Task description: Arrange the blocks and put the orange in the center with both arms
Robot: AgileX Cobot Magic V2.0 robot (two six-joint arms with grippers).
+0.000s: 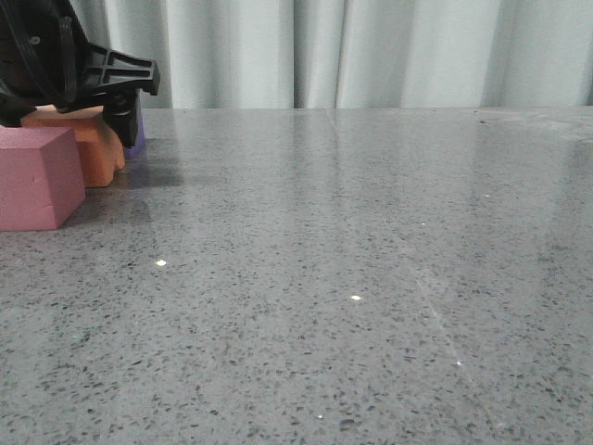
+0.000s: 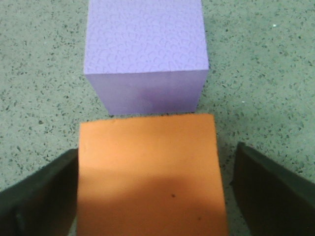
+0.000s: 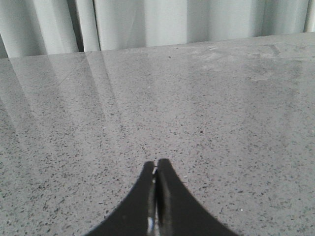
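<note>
While no writing shows, left hand point(image 2: 150, 196) open astride orange cube point(image 2: 150, 172), right hand point(image 3: 156, 169) closed, empty.

**What the views cut off or hide**

In the front view the left tool point(image 1: 83, 69) runs off the picture's top and left edges, and its body covers most of the purple cube point(image 1: 138, 137), leaving only a sliver showing. The pink-red cube point(image 1: 37, 176) is cropped at the left edge and hides the orange cube's point(image 1: 97, 148) lower left part. In the left wrist view the orange cube's near end passes out of frame, as do both fingers point(image 2: 42, 196). The right tool point(image 3: 156, 169) shows only its tips.
</note>
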